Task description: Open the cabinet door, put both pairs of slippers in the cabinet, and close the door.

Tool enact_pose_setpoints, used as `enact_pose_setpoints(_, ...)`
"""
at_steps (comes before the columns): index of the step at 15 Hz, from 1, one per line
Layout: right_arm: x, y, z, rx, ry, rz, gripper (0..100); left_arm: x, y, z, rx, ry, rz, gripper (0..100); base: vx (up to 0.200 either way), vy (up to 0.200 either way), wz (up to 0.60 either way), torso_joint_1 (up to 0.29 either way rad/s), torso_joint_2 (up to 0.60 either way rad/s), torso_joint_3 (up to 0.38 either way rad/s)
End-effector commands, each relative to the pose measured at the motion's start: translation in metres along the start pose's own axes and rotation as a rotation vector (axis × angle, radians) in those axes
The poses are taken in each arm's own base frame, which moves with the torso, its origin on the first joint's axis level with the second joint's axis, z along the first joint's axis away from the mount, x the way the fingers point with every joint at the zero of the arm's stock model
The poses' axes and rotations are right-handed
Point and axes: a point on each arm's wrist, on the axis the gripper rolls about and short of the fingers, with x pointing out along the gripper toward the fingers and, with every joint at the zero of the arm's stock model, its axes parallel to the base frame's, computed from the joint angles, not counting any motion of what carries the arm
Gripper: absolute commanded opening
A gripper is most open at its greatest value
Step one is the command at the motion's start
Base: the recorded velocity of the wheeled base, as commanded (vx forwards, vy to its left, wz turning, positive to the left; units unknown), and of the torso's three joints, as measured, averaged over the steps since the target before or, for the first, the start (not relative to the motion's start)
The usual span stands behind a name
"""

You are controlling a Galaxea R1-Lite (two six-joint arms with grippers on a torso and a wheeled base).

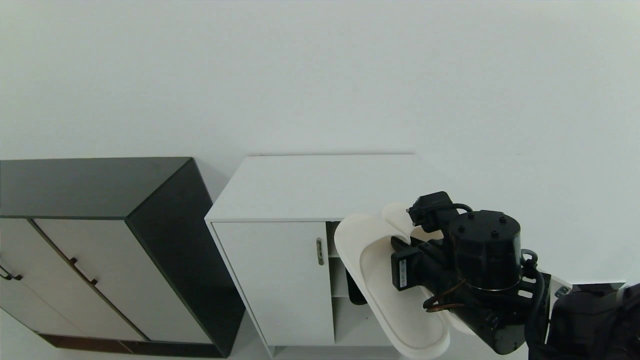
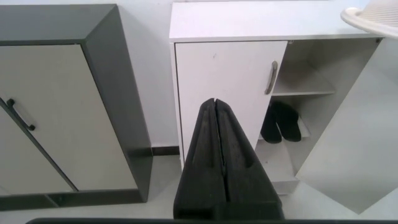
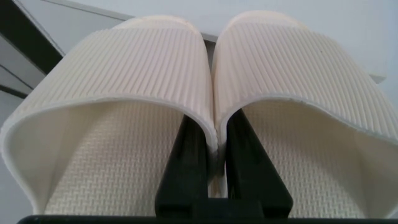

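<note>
Gripping the cream slippers (image 3: 143,68) as a pair, the right gripper (image 3: 216,142) has its two black fingers set inside the straps and closed narrowly on the adjoining inner walls, so both slippers sit side by side, touching. In the head view this pair is raised in front of the white cabinet (image 1: 320,185), with the toes overlapping its top front edge near the right end and the soles tilted down toward the camera. The cabinet's left door (image 1: 272,280) is closed, its handle (image 1: 319,251) at the inner edge. The right door (image 2: 354,143) is swung outward, exposing the right compartment. An upper shelf (image 2: 305,84) in that compartment is bare. The black slippers (image 2: 281,121) sit on the shelf below it, close to the centre partition, leaving open shelf surface on their right. The left gripper (image 2: 216,109) is fully closed, pads together, holding nothing, and is positioned in front of the closed left door, well apart from it. A dark cabinet (image 1: 165,240) stands just beside the white cabinet's left side, with a narrow gap between the two.
</note>
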Motion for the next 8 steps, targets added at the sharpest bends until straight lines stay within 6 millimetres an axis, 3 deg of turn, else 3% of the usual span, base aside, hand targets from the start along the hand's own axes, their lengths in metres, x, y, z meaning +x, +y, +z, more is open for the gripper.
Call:
enact_pose_setpoints(1,-0.0004,0.0002,-0.0024,-0.005,0.005,0.001,0,0.0001,0.0000,0.0001,0.001,0.001,-0.001,0,0.000,0.000,0.00,0.000,0.00,0.000)
enact_pose_setpoints(6,0.0002,0.0001,-0.0061,-0.008,0.008,0.003,0,0.0001,0.0000,0.0001,0.001,0.001,0.000,0,0.000,0.000,0.00,0.000,0.00,0.000)
enact_pose_setpoints(8,0.0000,0.0005,-0.0062,-0.008,0.008,0.004,0,0.0001,0.0000,0.0001,0.001,0.001,-0.001,0,0.000,0.000,0.00,-0.127,0.29,0.151)
